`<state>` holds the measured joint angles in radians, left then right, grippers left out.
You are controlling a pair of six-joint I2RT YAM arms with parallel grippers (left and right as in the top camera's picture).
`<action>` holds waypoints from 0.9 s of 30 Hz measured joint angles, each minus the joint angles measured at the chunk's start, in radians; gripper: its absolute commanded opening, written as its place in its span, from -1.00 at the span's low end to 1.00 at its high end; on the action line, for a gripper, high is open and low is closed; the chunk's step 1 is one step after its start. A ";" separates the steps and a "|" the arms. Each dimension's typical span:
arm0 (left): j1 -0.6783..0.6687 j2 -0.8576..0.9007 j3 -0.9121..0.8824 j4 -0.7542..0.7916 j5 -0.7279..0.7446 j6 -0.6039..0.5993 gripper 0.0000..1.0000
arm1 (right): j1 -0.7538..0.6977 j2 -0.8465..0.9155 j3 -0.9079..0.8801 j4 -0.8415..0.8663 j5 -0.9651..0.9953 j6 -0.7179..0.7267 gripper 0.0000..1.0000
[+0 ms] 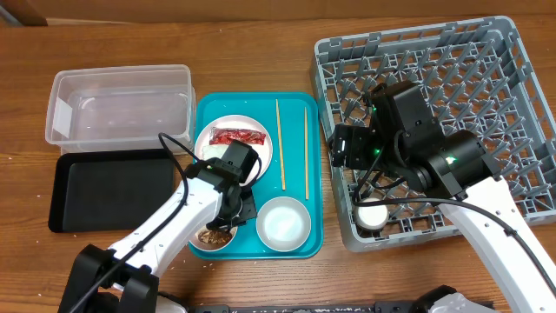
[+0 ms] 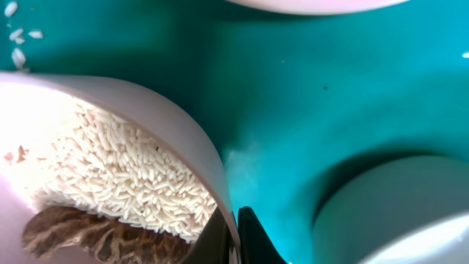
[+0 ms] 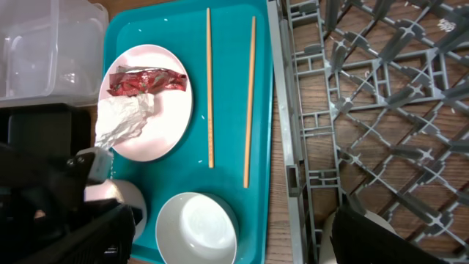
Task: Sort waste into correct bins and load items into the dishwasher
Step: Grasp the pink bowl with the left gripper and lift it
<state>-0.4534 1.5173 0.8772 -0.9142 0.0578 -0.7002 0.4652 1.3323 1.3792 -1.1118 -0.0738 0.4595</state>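
My left gripper is shut on the rim of a small pale bowl holding loose white rice and a brown scrap. That bowl sits at the teal tray's front left. A second, empty bowl stands beside it. The white plate carries the red wrapper and the white tissue. Two chopsticks lie on the tray. My right gripper is open and empty over the grey dish rack's left wall. A white cup sits in the rack.
The teal tray lies between the rack and the bins. The clear tub stands at the back left, with the black tray in front of it. A few rice grains lie on the teal tray.
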 measured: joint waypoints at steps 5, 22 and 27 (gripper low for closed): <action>0.161 -0.110 0.110 -0.134 0.192 0.115 -0.92 | 0.000 0.000 0.000 -0.003 0.000 0.000 0.77; 1.147 0.186 0.161 -0.190 1.189 0.752 -0.92 | 0.000 0.000 0.000 -0.001 0.000 0.000 0.77; 1.225 0.220 0.161 -0.186 1.360 0.787 -0.92 | 0.000 0.000 0.000 -0.001 -0.005 0.000 0.77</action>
<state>0.7712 1.7378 1.0378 -1.1004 1.4174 0.0872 0.4652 1.3323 1.3792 -1.1130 -0.0784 0.4595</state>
